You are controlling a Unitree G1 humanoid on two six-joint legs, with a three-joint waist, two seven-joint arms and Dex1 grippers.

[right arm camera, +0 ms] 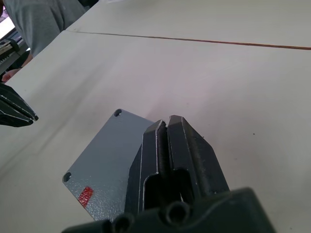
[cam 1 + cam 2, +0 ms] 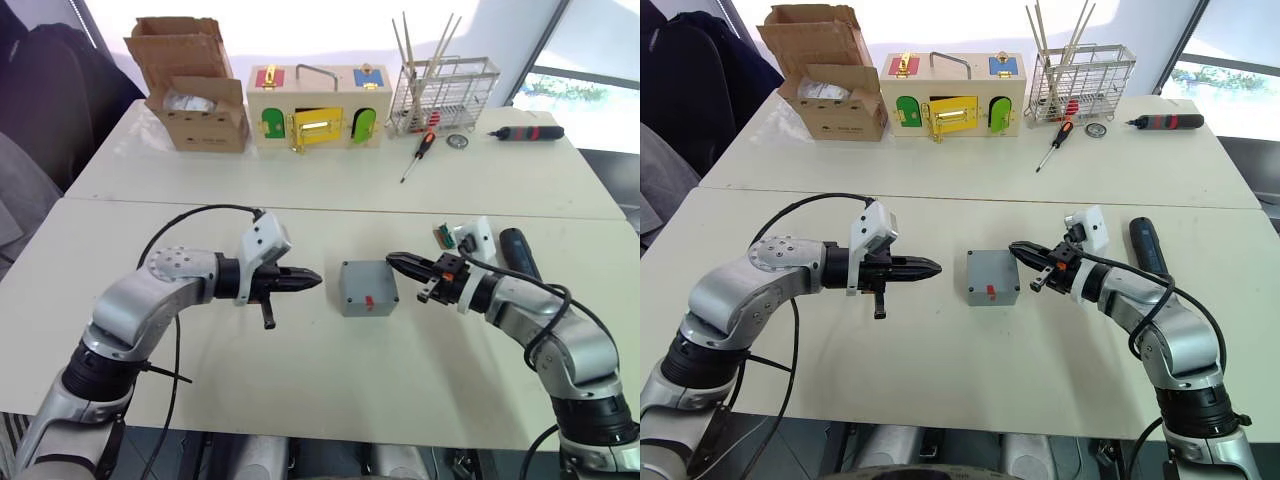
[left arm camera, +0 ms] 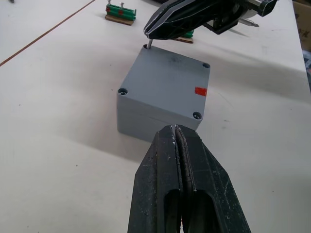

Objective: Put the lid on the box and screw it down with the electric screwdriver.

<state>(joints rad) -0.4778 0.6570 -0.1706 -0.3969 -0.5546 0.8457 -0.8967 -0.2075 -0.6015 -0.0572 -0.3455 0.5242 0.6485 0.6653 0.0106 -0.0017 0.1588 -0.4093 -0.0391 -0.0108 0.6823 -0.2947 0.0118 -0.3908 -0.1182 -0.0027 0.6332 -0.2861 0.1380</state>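
We see the box (image 2: 368,288) in the middle of the near table with the lid (image 3: 170,82) already seated flush on top, its red mark toward us. Our left gripper (image 2: 308,281) sits at the box's 9 o'clock, fingers clenched on nothing, a short gap away. Our right gripper (image 2: 398,263) comes in from 3 o'clock, fingers pinched together over the far right corner hole; in the left wrist view a thin metal pin, probably a screw, shows at its tip. The electric screwdriver (image 2: 520,254) lies further out at 3 o'clock, beyond the right forearm. We judge it rigid, fairly heavy and smooth, best gripped around mid-barrel. The box looks light and likely to slide, so it needs bracing.
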